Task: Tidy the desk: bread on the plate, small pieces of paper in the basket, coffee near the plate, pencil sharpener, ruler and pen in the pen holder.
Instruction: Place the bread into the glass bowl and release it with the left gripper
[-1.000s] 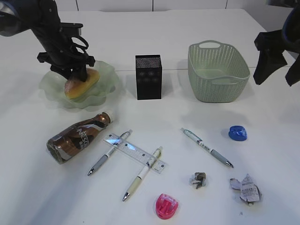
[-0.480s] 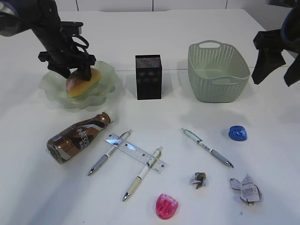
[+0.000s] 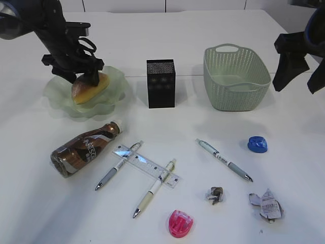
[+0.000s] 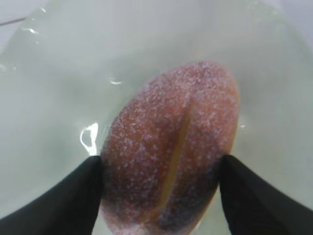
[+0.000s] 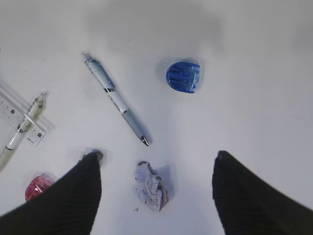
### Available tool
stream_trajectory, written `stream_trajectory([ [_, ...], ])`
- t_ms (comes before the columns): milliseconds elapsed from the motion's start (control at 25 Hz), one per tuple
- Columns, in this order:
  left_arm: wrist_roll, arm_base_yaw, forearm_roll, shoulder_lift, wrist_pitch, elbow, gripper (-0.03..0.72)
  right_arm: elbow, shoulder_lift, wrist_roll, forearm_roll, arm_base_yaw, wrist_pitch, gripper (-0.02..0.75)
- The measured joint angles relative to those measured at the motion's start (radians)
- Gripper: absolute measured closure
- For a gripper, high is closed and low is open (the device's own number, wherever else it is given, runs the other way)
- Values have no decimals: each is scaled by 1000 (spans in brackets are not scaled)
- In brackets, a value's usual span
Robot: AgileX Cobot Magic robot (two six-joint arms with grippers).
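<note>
The bread (image 3: 89,87) (image 4: 171,147) lies on the pale green plate (image 3: 114,81). My left gripper (image 3: 84,79) (image 4: 161,164) stands open over it, one finger either side of the loaf. A coffee bottle (image 3: 86,147) lies on its side in front of the plate. Three pens (image 3: 117,165) (image 3: 154,188) (image 3: 224,159) and a clear ruler (image 3: 147,165) lie mid-table. A pink sharpener (image 3: 180,223) sits near the front and a blue sharpener (image 3: 257,144) (image 5: 183,77) mid-table at the right. Two paper scraps (image 3: 215,194) (image 3: 266,204) lie front right. My right gripper (image 3: 295,90) (image 5: 156,155) hangs open high above the crumpled paper (image 5: 152,186).
The black pen holder (image 3: 161,84) stands upright at the back centre. The green basket (image 3: 236,76) sits to its right. In the right wrist view a pen (image 5: 116,100) lies left of the blue sharpener.
The left gripper's jaws have widened off the bread, which now rests on the plate. The right arm has not moved.
</note>
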Motion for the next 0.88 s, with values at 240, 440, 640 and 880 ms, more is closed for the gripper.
stream_trajectory([
  [240,0,0,44,0,4,0,110,0,0,0,0,0,0,187],
  [440,0,0,62,0,31,0,102,0,0,0,0,0,0,187],
  [640,0,0,62,-11,55,0,101,0,0,0,0,0,0,187],
  [880,0,0,62,-71,121,0,101,0,0,0,0,0,0,187],
])
